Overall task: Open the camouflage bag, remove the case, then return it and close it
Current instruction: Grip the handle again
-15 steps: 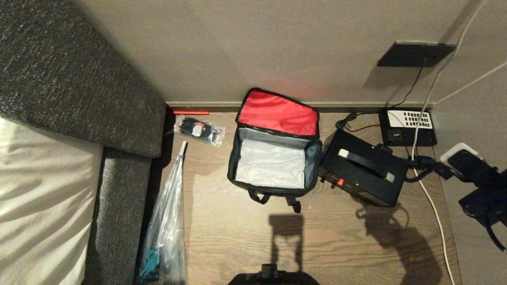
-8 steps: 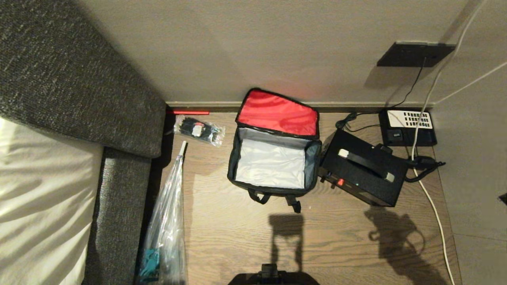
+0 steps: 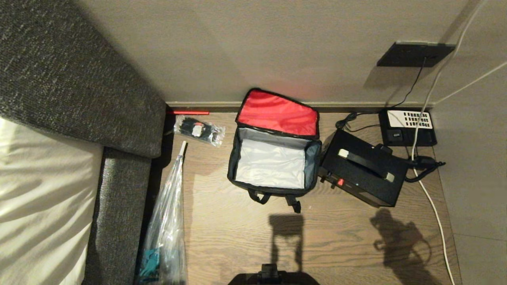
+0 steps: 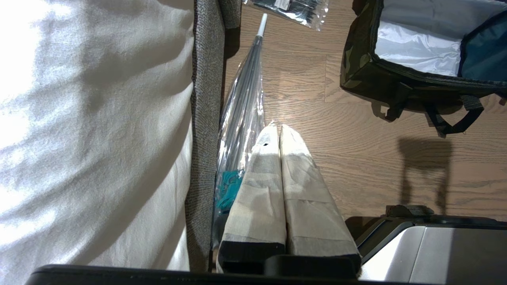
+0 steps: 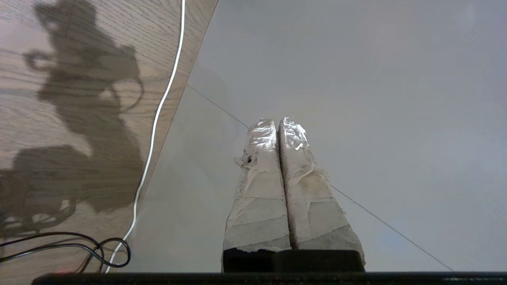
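The camouflage bag (image 3: 237,158) stands open on the wooden floor by the wall. Its red-lined lid (image 3: 279,113) is flipped back and the pale inside holds nothing. Its camouflage side also shows in the left wrist view (image 4: 366,75). The black case (image 3: 364,176), handle on top, lies on the floor just right of the bag, touching its side. My right gripper (image 5: 276,120) is out of the head view, shut and empty in front of a grey wall to the right of the wood; only its shadow falls on the wood. My left gripper (image 4: 279,127) is parked, shut and empty, near the bed.
A black desk phone (image 3: 408,126) sits behind the case, with a white cable (image 3: 433,206) running along the right. A clear packet (image 3: 200,130) and a plastic-wrapped umbrella (image 3: 168,221) lie left of the bag. A grey upholstered bed frame (image 3: 79,79) fills the left.
My right arm has drawn back out of the head view at the right edge. Its shadow has slid toward the near right. The bag and the case have not moved.
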Tool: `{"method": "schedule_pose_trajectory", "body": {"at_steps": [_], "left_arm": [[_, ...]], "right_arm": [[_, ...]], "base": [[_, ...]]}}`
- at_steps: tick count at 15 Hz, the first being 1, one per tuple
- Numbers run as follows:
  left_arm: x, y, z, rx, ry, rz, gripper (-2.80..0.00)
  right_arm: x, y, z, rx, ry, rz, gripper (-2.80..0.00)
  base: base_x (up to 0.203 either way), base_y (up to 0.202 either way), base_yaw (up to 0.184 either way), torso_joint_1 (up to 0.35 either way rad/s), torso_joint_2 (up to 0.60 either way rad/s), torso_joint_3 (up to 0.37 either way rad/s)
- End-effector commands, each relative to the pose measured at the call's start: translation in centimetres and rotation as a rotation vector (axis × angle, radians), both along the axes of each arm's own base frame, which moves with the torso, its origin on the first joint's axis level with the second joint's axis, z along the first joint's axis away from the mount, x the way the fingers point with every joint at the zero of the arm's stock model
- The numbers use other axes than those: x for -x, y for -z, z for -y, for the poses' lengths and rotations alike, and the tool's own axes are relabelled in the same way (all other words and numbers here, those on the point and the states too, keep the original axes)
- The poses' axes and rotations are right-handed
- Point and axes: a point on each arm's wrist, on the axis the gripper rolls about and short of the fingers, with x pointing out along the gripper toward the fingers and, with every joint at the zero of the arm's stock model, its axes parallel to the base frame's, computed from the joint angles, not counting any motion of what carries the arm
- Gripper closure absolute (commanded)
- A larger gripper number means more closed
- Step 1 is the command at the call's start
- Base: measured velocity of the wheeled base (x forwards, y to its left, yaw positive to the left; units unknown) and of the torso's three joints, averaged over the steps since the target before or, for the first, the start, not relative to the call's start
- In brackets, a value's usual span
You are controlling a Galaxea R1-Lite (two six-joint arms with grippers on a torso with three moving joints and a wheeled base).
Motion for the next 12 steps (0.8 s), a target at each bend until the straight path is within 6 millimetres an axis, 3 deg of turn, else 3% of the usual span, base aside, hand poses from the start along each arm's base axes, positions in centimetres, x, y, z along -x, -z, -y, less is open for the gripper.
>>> {"method": "schedule_pose_trajectory", "body": {"at_steps": [1, 12], "left_arm": [[0.00, 0.00, 0.00, 0.001, 0.000, 0.000, 0.00], [0.00, 0.00, 0.00, 0.001, 0.000, 0.000, 0.00]], "right_arm": [[0.20, 0.11, 0.06, 0.000, 0.006, 0.003, 0.00], [-0.76, 0.50, -0.12, 0.016, 0.010, -0.084, 0.00]], "base": [[0.000, 0.000, 0.000, 0.000, 0.00, 0.000], [0.000, 0.000, 0.000, 0.000, 0.00, 0.000]]}}
